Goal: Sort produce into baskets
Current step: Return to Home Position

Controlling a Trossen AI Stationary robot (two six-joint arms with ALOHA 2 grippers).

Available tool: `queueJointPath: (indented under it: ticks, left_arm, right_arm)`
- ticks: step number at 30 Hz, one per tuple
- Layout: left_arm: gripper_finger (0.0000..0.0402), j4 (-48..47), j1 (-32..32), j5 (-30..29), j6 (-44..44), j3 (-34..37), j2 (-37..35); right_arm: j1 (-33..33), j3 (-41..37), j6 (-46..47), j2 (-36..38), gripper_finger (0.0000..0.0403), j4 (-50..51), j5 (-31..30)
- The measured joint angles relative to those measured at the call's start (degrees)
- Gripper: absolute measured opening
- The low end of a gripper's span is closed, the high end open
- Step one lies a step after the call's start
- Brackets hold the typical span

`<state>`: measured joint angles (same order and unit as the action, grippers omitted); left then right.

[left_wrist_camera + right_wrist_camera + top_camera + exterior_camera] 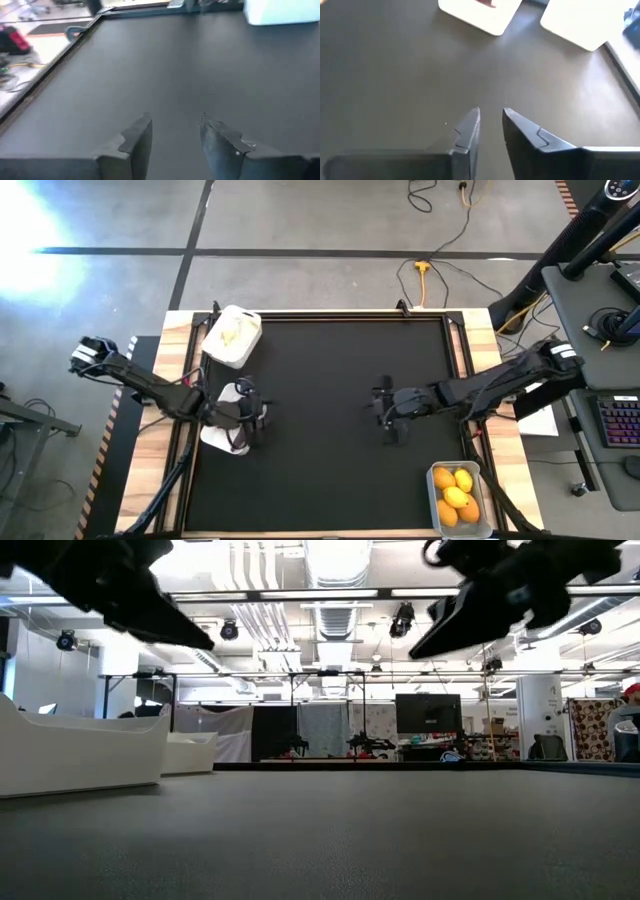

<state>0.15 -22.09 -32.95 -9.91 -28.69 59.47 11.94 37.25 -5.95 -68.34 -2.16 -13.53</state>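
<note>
Produce (455, 490) in baskets (246, 346); left gripper (175, 118), right gripper (491, 111) empty, parted (right narrowly)

Open-plan laboratory: ceiling ducts (335, 565) are running overhead, a monitor (428, 712) is standing behind, cables (455, 230) are trailing across the floor (300, 220).

Two slim, dark, jointed arms in the high view: left arm (150, 385) at frame left, right arm (490, 385) at frame right, each with a pale grey block at the outer end. Black, blocky left gripper (262, 416) and right gripper (385, 413). Up close, matt dark grey fingers (137, 142), flat and wedge-shaped, tapering to blunt tips, with stepped notches and lighter worn edges.
</note>
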Motion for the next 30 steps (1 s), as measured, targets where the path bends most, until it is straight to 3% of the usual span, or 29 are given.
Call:
queueJointPath:
  ticks: [7, 10, 21, 30]
  left_arm:
    - [0.0116, 22.70, 3.68, 4.74, 5.35, 12.41, -2.70]
    - [0.0104, 27.26, 6.68, 6.77, 7.32, 15.67, -4.33]
    - [0.0072, 13.91, 15.68, 11.18, 9.20, 15.11, -19.58]
    - [0.0055, 3.95, 16.00, 11.04, 8.78, 15.11, -33.02]
  right_arm:
    - [-0.38, -6.19, -0.69, 15.11, 0.0047, -0.47, 0.03]
    - [-1.15, -10.35, 0.76, 22.08, 0.0040, -0.40, 0.04]
    - [-6.12, -24.75, 6.67, 44.51, 0.0038, -3.06, 0.47]
    - [-6.36, -32.35, 9.01, 53.27, 0.0038, -3.37, 1.76]
